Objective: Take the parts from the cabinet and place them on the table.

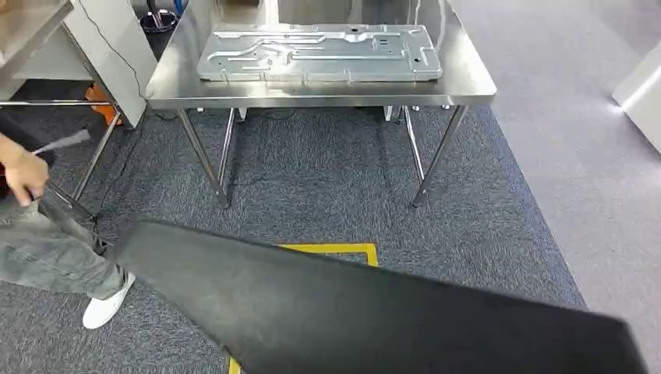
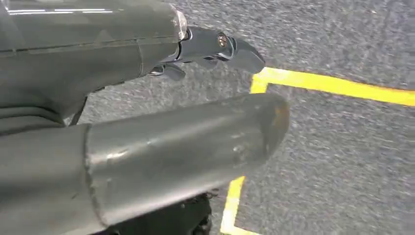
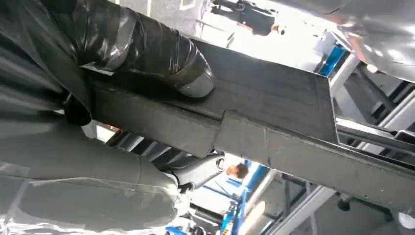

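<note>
A large flat black panel (image 1: 374, 312) hangs low across the front of the head view, tilted, above the carpet. My right hand (image 3: 117, 49) grips the edge of this black panel (image 3: 274, 98), thumb on one face and fingers (image 3: 195, 171) on the other. My left hand (image 2: 137, 142) hangs over the carpet with thumb and fingers (image 2: 230, 49) apart and nothing between them. Ahead stands a steel table (image 1: 319, 93) with one stamped silver metal part (image 1: 319, 53) lying flat on it.
A person (image 1: 47, 234) in grey trousers and a white shoe stands at the left, close to the panel's end. Yellow floor tape (image 1: 335, 249) marks a square in front of the table. A steel bench (image 1: 31, 31) is at far left, a white unit (image 1: 643, 93) at right.
</note>
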`<state>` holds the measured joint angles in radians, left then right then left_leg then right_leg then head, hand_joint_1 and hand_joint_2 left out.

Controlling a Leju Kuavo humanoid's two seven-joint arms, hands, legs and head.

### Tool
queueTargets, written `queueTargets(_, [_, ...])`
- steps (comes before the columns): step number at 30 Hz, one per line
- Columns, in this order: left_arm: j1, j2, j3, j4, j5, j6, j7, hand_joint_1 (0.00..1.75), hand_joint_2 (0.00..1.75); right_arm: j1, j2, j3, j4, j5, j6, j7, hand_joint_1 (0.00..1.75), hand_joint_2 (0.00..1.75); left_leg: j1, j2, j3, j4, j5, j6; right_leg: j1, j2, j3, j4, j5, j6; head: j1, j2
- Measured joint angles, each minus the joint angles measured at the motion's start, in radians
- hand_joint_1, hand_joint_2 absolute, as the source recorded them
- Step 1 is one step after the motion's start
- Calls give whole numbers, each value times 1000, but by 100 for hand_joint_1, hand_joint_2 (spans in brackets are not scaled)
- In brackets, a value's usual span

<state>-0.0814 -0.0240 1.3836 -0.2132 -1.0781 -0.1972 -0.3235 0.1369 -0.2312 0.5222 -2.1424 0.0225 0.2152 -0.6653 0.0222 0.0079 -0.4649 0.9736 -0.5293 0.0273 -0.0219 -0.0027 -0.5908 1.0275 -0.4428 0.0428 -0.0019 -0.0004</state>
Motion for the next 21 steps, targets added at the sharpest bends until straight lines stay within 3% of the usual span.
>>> queueTargets(1, [-2, 0, 0, 0, 0, 0, -1, 0, 0, -1, 0, 0, 0, 0, 0, 0, 175, 175, -2, -1, -1, 1, -6, -10, 10, -6, -5, -13, -44, -12, 2, 0])
queueTargets(2, [-3, 0, 0, 0, 0, 0, -1, 0, 0, 1, 0, 0, 1, 0, 0, 0, 175, 175, -3, 2, -2, -6, -11, -18, 11, -4, -3, -13, -26, -27, 1, 0])
queueTargets(3, [-1, 0, 0, 0, 0, 0, -1, 0, 0, 4, 0, 0, 1, 1, 0, 1, 175, 175, -4, 3, 16, 0, -6, -26, 8, -2, 0, -20, -18, -35, 0, 0])
queueTargets(5, [-3, 0, 0, 0, 0, 0, -1, 0, 0, 4, 0, 0, 1, 1, 0, 0, 175, 175, -2, 4, 19, 4, -14, -35, 5, 3, 20, -24, -18, -50, -1, 0])
queueTargets(6, [-6, 0, 0, 0, 0, 0, -1, 0, 0, 4, 0, 0, 1, 1, 0, 0, 175, 175, 1, 1, 13, 38, -26, -39, 6, 2, 31, -27, -23, -57, 0, 0])
queueTargets(7, [-8, 0, 0, 0, -1, -1, -1, 0, 0, 3, 0, 0, 1, 1, 0, 0, 175, 175, 1, 0, -28, 112, -47, -40, 8, 1, 36, -27, -29, -65, -1, 0])
queueTargets(9, [-7, 0, 0, 0, 0, 0, -1, 0, 0, 4, 0, 0, 1, 2, 0, 0, 175, 175, -2, 0, -134, 273, -112, -40, 11, 3, 46, -28, -40, -70, -1, 0])
queueTargets(10, [-3, 0, 0, 0, 0, 0, -1, 0, 0, 6, 0, 0, 1, 2, -1, 0, 175, 175, -2, 0, -174, 322, -135, -37, 14, 4, 54, -29, -46, -71, 0, 0])
queueTargets(11, [0, 0, 0, 0, 0, 0, -1, 0, 0, 7, 1, 0, 1, 2, -2, 0, 175, 175, -2, 0, -195, 329, -134, -35, 15, 8, 64, -29, -54, -72, 0, 0])
queueTargets(12, [3, 0, 0, 0, 0, 0, -1, 0, 0, 7, 0, 0, 1, 2, -2, 0, 175, 175, -3, 0, -196, 294, -108, -28, 17, 9, 77, -29, -63, -71, -1, 0])
queueTargets(13, [3, 0, 0, 0, 0, 0, -1, 0, 0, 7, 0, 0, 1, 3, -2, 0, 175, 175, -5, -1, -180, 224, -59, -21, 19, 10, 91, -30, -73, -71, 0, 0])
queueTargets(15, [5, 2, 0, 0, -1, 0, -1, 0, 0, 7, 1, 0, 1, 3, -2, 0, 175, 175, -20, 0, -134, 57, 74, 8, 18, 9, 115, -39, -89, -68, 0, 0])
queueTargets(17, [7, 5, 0, 0, -2, 0, -2, 0, 0, 8, 1, 0, 1, 4, -3, 0, 175, 175, -29, -18, -129, 49, 27, 10, 20, 19, 125, -39, -103, -51, -1, 0])
queueTargets(19, [8, 5, 0, 0, -2, 1, -3, 0, 0, 11, 1, 0, 0, 4, -3, 0, 175, 175, -25, -17, -113, 29, 50, 22, 21, 19, 141, -24, -89, -38, 0, 0])
queueTargets(20, [6, 5, 0, 0, -2, 1, -3, 0, 0, 11, 0, 0, 0, 4, -4, 0, 175, 175, -19, -18, -86, 26, 59, 29, 26, 17, 141, -18, -96, -33, -1, 0])
queueTargets(21, [6, 5, 0, 0, -2, 0, -4, 0, 0, 11, 0, 0, -1, 5, -4, 1, 175, 175, -19, -15, -77, 20, 58, 31, 23, 13, 137, 14, -103, -30, 0, 0])
